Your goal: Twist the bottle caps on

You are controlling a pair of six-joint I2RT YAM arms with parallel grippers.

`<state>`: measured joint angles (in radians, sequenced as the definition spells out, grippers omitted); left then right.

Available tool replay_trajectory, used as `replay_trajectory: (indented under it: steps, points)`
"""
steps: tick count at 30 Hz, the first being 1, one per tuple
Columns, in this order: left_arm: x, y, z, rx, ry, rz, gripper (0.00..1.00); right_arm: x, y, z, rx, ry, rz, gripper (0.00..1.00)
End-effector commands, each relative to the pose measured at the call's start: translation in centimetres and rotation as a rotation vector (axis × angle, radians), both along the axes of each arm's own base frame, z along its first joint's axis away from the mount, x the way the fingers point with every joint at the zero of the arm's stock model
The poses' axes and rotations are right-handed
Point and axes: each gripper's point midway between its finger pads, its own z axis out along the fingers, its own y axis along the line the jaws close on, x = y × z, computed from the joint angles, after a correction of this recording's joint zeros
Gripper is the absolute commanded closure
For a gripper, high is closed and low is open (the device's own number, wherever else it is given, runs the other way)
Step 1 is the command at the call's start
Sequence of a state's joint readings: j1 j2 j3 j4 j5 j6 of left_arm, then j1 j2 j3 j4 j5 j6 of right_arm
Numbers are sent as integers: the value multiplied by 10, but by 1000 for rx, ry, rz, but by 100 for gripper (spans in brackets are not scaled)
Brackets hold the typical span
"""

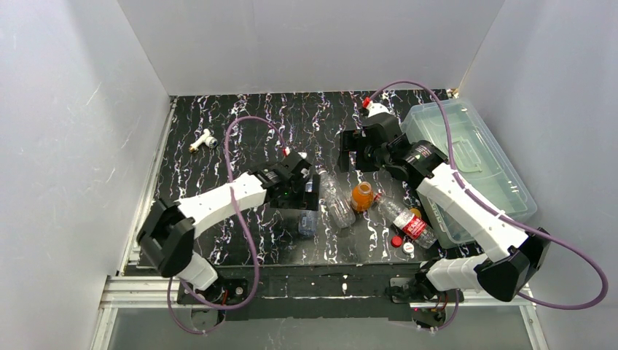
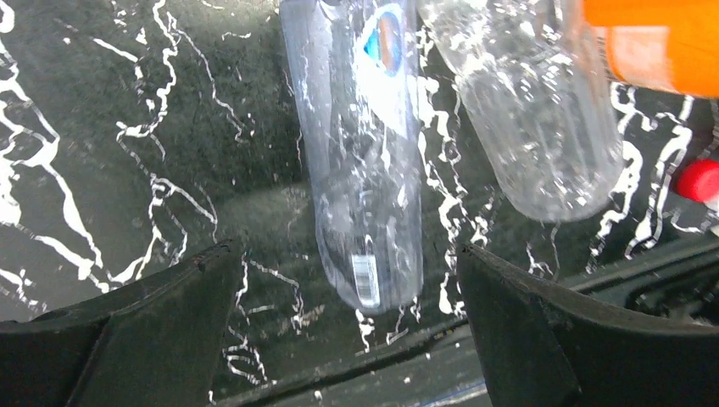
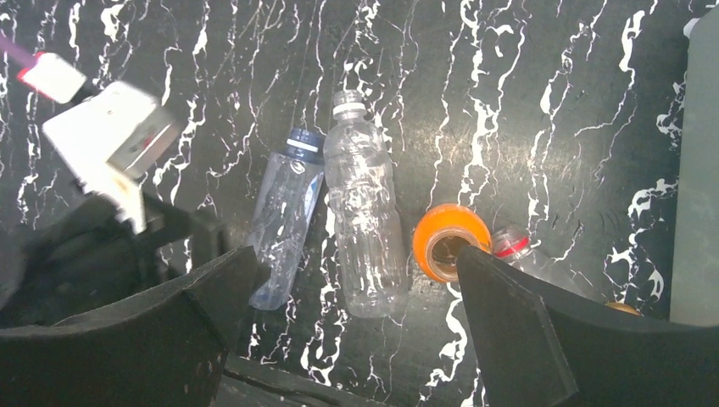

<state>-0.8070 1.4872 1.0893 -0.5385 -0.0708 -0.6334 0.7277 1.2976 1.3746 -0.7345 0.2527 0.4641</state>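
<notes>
Several bottles, all uncapped but the bluish one, sit mid-table: a bluish bottle (image 1: 308, 219), a clear bottle (image 1: 337, 204) and a red-labelled bottle (image 1: 408, 222) lying down, and an orange bottle (image 1: 362, 197) standing upright. A red cap (image 1: 396, 241), a white cap (image 1: 409, 248) and an orange cap (image 1: 416, 213) lie by the red-labelled bottle. My left gripper (image 1: 302, 197) is open and empty just above the bluish bottle (image 2: 365, 170), its fingers either side of the bottle's base. My right gripper (image 1: 355, 153) is open and empty, high above the bottles (image 3: 365, 220). The orange bottle's open mouth (image 3: 449, 242) shows there.
A clear lidded plastic bin (image 1: 466, 157) takes up the right side. A white-and-brass T-fitting (image 1: 202, 140) lies at the far left. The left arm's wrist (image 3: 110, 144) shows in the right wrist view. The table's front edge is just below the bottles.
</notes>
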Motion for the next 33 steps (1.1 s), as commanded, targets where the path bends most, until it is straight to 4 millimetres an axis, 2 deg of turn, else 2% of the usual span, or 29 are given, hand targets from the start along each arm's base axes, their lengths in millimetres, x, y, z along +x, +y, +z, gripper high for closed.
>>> replay_trajectory:
  steps: [1,5,8,12,17,21,24,27,33]
  points:
    - [20,-11,-12,23,-25,19,2,-6,-12,1,-17,-10,-17,2]
    - [26,-21,-29,20,-22,-10,3,-9,-16,0,-22,-10,-23,2]
    - [31,-29,-36,-5,-39,-41,8,-10,-17,-1,-26,-9,-24,2]
    - [33,-35,-47,-1,-26,-71,23,-9,-17,-2,-28,-5,-22,2]
    - [37,-31,-63,19,-19,-71,34,-10,-15,-5,-26,0,-16,2]
    - [40,-31,-65,11,-34,-98,46,-11,-14,-9,-24,11,-7,2]
    - [42,-27,-50,-5,-93,-143,54,-12,-9,-10,-11,18,7,2]
    - [43,-19,-22,-31,-200,-208,60,-13,4,-6,37,30,44,2]
    - [36,7,38,-70,-442,-313,62,-10,53,18,226,54,179,2]
